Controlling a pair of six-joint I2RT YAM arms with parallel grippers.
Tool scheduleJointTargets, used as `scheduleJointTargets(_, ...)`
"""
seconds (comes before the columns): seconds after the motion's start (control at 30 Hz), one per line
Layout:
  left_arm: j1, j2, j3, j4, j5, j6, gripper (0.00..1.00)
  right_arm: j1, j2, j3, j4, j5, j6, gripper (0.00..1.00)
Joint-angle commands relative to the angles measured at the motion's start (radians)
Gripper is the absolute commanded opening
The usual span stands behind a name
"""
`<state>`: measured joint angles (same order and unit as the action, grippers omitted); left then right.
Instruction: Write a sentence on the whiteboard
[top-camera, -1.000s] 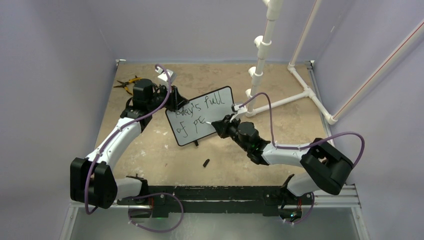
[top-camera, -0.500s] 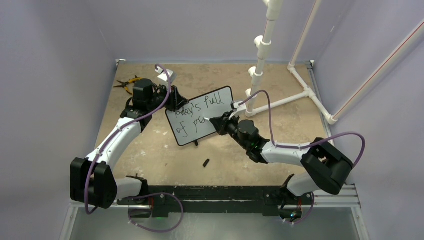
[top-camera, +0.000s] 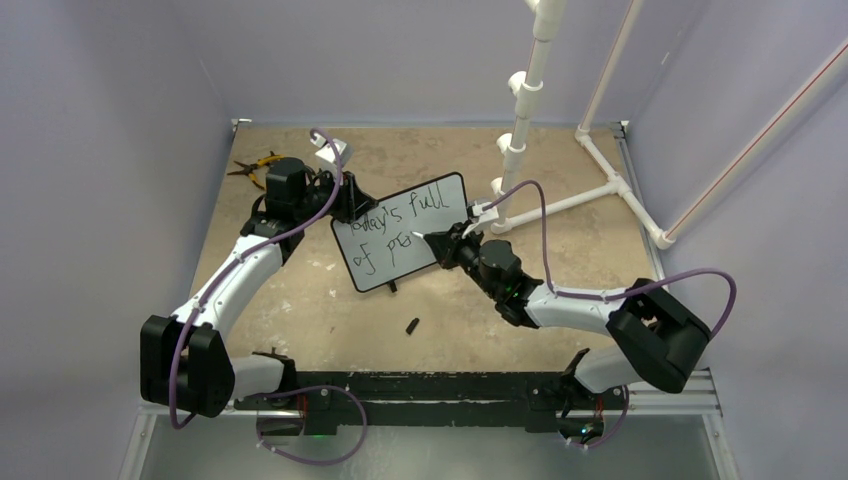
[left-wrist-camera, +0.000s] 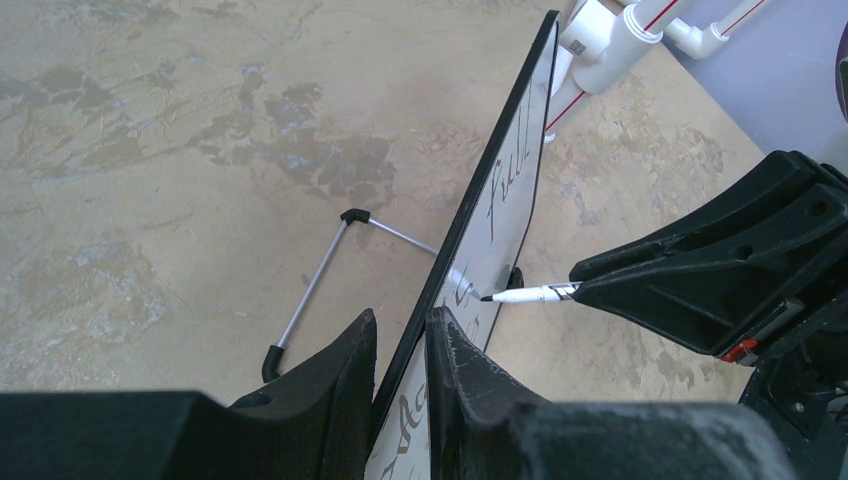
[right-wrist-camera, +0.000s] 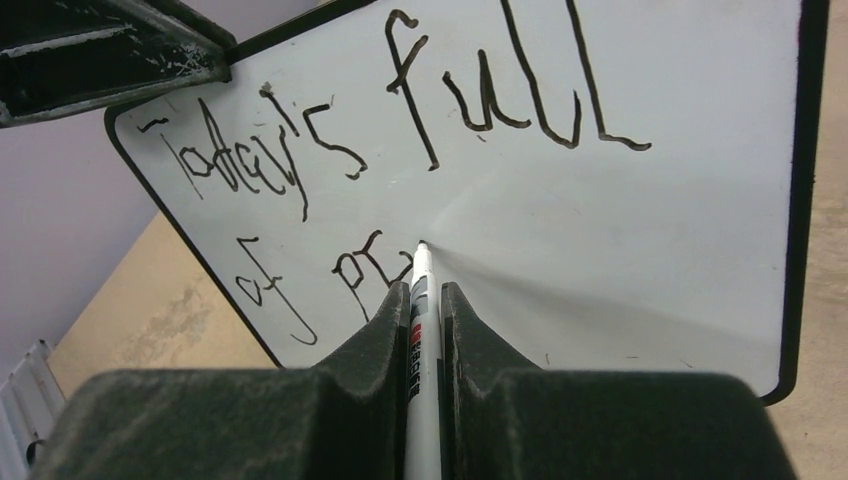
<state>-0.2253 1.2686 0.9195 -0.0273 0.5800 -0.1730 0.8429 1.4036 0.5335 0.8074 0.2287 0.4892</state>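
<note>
Right wrist view: marker (right-wrist-camera: 423, 340) tip on the whiteboard (right-wrist-camera: 680, 230), the sentence (right-wrist-camera: 400, 130) not finished.
My right gripper (right-wrist-camera: 425, 292) is closed tightly on the marker, and its tip touches the white surface just after "of pr" (the line above reads "Today's full"). My left gripper (left-wrist-camera: 402, 320) pinches the board's frame at the upper left corner with narrow jaws. The board stands tilted near the middle of the table (top-camera: 300, 300), with a thin metal leg (left-wrist-camera: 312, 290) behind it. In front of the board, well apart from it, lies a small black object (top-camera: 411, 326). Yellow-handled pliers (top-camera: 255, 165) lie near the far left corner.
</note>
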Motion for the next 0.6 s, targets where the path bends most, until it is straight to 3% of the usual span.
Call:
scheduleJointTargets(0.0, -0.014, 0.021, -0.020, -0.046, -0.015, -0.016, 0.22, -0.011, -0.003, 0.011, 0.018, 0.047, -0.013, 0.00)
scheduleJointTargets(0.57, -0.014, 0.023, -0.021, -0.045, -0.013, -0.016, 0.22, -0.015, 0.004, -0.055, -0.016, 0.021, 0.043, 0.00)
